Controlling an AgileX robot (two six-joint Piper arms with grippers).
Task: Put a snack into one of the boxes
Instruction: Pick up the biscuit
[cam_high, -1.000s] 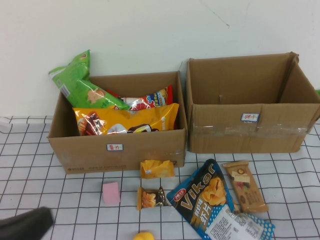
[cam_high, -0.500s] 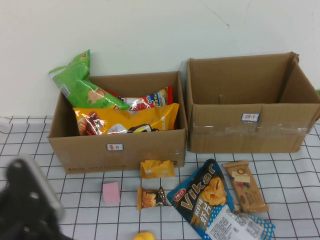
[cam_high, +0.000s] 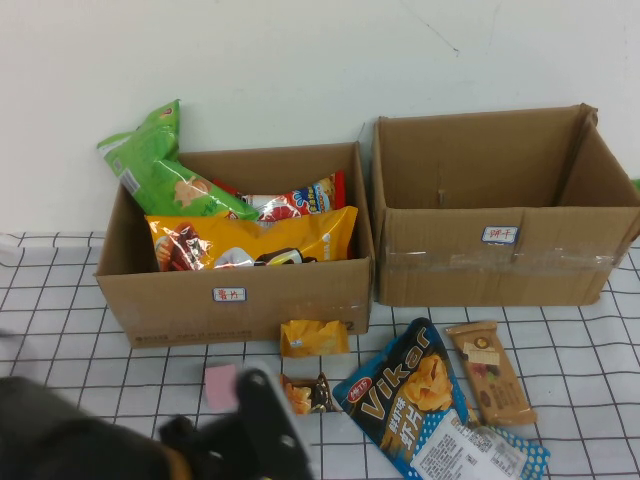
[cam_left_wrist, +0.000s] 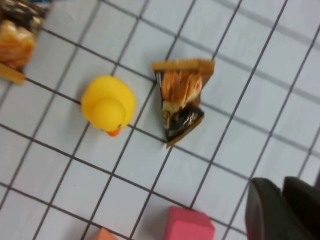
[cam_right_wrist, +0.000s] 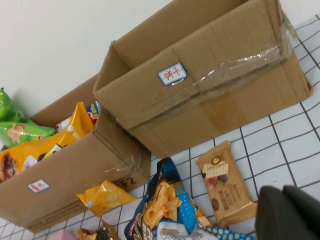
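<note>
left gripper (cam_high: 262, 430) is hovering beside the snack (cam_left_wrist: 181, 98), fingers' state unreadable; the rubber duck (cam_left_wrist: 107, 104) nearby is risking a misgrasp. right gripper (cam_right_wrist: 290, 212) is waiting near the taped box (cam_right_wrist: 210, 85), fingers unreadable.

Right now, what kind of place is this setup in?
Probably a lab test bench for robot sorting: a white grid-patterned tablecloth against a bare wall, two labelled cardboard boxes, loose snacks, and the left gripper low in front; the right gripper is barely in view.

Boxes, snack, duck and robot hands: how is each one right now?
Taped box: open, nothing showing inside.
Other box: open, stuffed with bags.
Snack: flat on table, not held.
Duck: upright beside snack.
Left hand: over table, apart from snack.
Right hand: near tan bar.
</note>
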